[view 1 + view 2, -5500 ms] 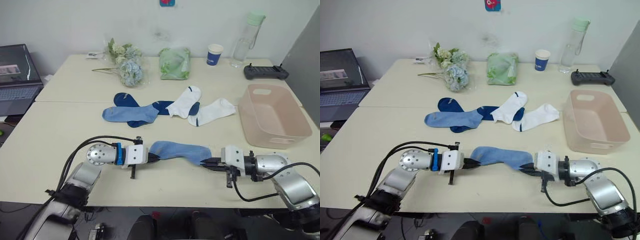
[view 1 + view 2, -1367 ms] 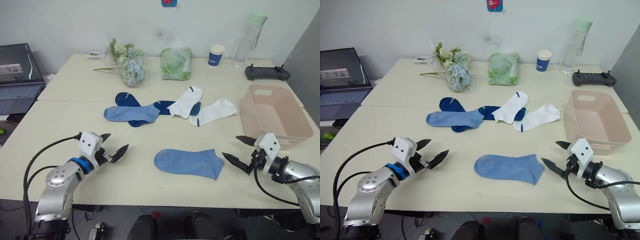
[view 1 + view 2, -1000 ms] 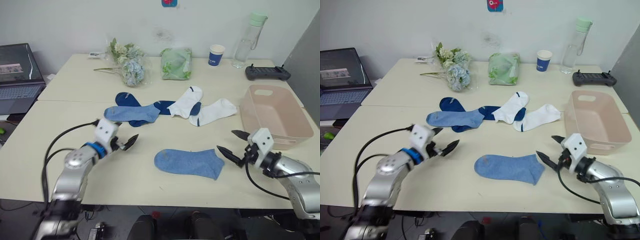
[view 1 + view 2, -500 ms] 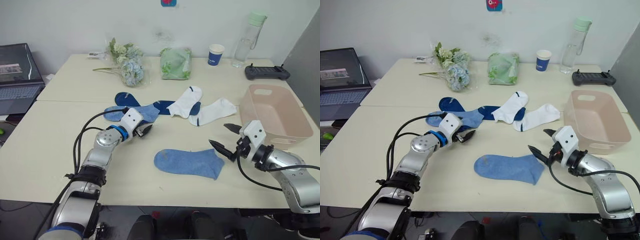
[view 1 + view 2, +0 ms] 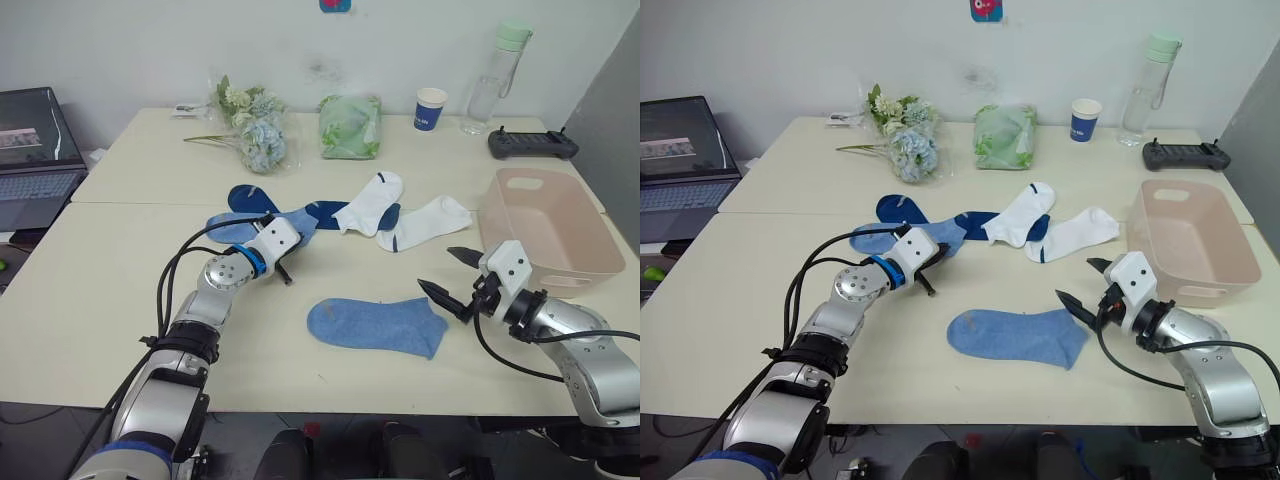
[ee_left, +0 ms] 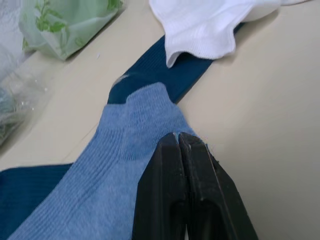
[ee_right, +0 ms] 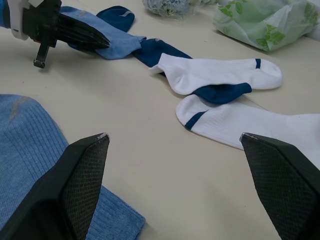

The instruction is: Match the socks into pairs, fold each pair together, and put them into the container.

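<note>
Pinching ribbed light blue sock (image 6: pixel 105 175)

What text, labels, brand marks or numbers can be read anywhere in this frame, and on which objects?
No text is readable.
Wall sticker: red and blue graphic, cut off by the frame edge, no legible words.
Blue paper cup: white rim, any print too small to read.
Laptop screen: shows an image, too blurred to read.
Water bottle: no label visible.

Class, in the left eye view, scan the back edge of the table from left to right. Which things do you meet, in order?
Bunch of pale blue and white flowers → green cloth bundle → blue paper cup → clear water bottle with green cap → black handheld controller.
</note>
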`<state>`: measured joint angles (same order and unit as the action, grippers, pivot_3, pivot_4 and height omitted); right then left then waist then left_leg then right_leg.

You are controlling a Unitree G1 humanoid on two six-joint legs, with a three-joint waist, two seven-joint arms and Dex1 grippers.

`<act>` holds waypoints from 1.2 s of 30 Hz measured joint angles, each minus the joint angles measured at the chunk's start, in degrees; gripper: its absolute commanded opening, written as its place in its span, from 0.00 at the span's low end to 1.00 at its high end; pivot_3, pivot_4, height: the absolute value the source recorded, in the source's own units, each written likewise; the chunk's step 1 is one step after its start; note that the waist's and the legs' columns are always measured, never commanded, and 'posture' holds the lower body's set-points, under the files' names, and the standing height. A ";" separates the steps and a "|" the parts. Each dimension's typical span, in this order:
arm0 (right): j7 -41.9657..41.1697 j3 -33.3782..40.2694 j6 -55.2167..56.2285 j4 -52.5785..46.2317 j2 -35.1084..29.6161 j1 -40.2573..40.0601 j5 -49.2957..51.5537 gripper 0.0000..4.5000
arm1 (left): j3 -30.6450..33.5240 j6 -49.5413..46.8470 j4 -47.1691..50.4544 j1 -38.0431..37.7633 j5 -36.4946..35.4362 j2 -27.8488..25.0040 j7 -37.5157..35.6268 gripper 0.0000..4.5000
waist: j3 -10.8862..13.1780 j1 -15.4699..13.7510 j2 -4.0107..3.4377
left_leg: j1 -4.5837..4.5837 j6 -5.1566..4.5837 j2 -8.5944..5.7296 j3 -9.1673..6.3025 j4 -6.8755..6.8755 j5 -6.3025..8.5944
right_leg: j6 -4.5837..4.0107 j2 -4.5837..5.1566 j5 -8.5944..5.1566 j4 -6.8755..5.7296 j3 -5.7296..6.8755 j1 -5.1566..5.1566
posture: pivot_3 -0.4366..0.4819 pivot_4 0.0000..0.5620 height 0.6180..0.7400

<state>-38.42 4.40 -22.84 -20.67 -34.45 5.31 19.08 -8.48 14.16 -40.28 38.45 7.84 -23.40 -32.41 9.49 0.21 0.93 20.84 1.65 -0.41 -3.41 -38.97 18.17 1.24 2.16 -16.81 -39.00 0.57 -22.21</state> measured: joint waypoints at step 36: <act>-4.24 -5.05 -4.71 -5.93 -0.62 9.80 2.96 1.00 | 20.14 -21.49 10.66 -7.83 -21.27 -9.47 -8.49 1.00 | -0.04 0.12 0.07 | 0.08 0.17 0.00 -0.20 -0.01 -0.09 | 0.03 0.07 0.03 0.07 0.01 0.00 | 0.48 0.27 1.00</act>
<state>-42.66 -0.65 -27.55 -26.60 -35.07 15.12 22.04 11.66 -7.33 -29.62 30.62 -13.43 -32.87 -40.90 9.45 0.34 1.00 20.92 1.81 -0.41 -3.61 -38.97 18.08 1.27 2.23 -16.78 -38.93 0.58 -22.20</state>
